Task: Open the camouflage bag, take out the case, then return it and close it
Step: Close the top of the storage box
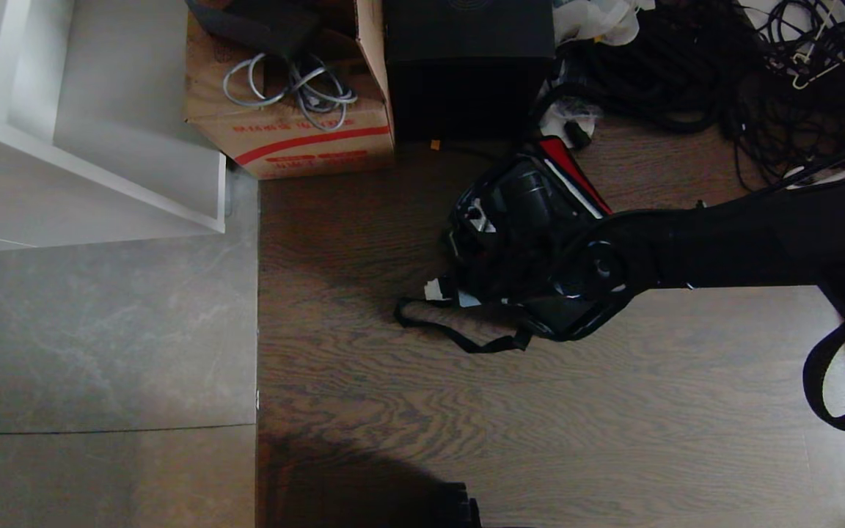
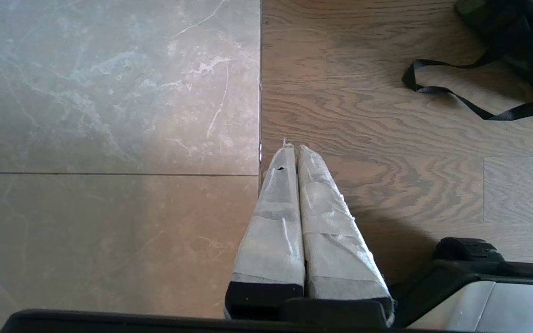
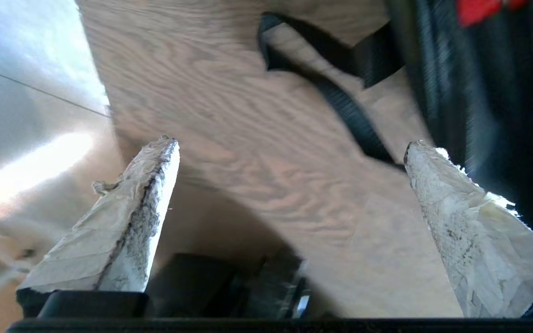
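The camouflage bag (image 1: 518, 220) lies on the wood floor, its mouth open and a strip of red lining (image 1: 569, 165) showing at the far edge. Its inside is dark, and I cannot make out the case there. The black shoulder strap (image 1: 459, 337) trails toward me on the floor. My right arm (image 1: 723, 242) reaches in from the right, its wrist over the bag's near side. My right gripper (image 3: 292, 143) is open and empty above bare floor, with the strap (image 3: 340, 106) and the bag (image 3: 479, 92) just beyond one finger. My left gripper (image 2: 294, 148) hangs parked and shut over the floor seam.
A brown cardboard box (image 1: 298, 110) with grey cables and a taller plain black box (image 1: 466, 66) stand behind the bag. Tangled black cables (image 1: 686, 73) fill the far right. A white shelf unit (image 1: 100, 147) stands on grey tiles (image 1: 100, 330) at the left.
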{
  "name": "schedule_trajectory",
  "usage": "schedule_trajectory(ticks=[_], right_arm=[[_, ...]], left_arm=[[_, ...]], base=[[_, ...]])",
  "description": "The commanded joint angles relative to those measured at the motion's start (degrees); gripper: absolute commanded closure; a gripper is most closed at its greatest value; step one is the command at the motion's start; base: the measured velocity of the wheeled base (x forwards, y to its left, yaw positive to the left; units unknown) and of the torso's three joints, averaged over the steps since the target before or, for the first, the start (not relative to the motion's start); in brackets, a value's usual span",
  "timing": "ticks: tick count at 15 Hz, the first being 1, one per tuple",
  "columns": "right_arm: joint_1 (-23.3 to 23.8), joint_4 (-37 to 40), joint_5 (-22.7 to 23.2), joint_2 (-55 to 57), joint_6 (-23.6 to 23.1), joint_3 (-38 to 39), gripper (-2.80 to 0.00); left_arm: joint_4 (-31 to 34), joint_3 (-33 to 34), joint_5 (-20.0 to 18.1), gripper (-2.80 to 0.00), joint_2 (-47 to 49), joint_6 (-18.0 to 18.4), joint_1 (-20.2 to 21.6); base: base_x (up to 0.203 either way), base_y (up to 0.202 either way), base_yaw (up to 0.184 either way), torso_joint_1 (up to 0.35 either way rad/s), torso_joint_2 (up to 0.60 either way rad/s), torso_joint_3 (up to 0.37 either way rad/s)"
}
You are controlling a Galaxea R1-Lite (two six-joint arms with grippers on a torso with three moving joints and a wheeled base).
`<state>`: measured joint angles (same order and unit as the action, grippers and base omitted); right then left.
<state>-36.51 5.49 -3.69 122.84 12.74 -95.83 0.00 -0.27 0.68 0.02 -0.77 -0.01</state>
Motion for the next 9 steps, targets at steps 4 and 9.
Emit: schedule_trajectory(ticks=[4,9], right_arm=[[1.77,-0.57,-0.13,2.21,-2.6,-0.63,-2.8],[3.56,-3.46,-0.09,5.09,-4.19,-2.62,-2.8]], left_arm=[[0.0,0.0,0.02,0.0,-0.02,-0.02,0.01],[0.0,0.0,0.02,0.0,-0.02,-0.02,0.01]], base=[[0.0,0.0,0.0,0.0,0.0,0.0],[0.0,0.0,0.0,0.0,0.0,0.0]])
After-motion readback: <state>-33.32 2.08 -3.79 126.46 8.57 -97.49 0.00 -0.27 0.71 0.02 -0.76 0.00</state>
